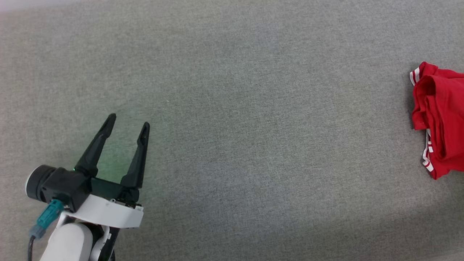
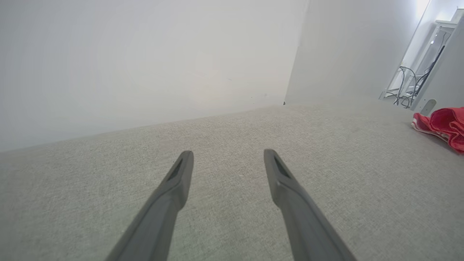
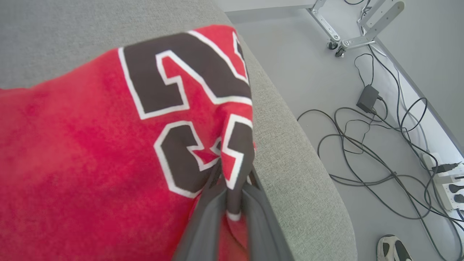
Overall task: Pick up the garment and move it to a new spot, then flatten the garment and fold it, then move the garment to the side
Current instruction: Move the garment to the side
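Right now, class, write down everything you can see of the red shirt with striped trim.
The soft red fabric shirt lies crumpled in loose folds near the rounded edge of the grey woven surface, at the robot's right. Large black numerals outlined in white show on it, and thin red-and-white stripe trim runs along its edges. The right end effector, with two dark fingers, is shut on a bunched fold by the numerals; the rest lies on the surface.

The garment [image 1: 440,119] was seen bunched and creased near the right rim of the grey counter [image 1: 232,108]: red cloth, red-and-white striped trim, big black numerals outlined in white. One fold beside the numerals was pinched in the right end effector [image 3: 233,188].
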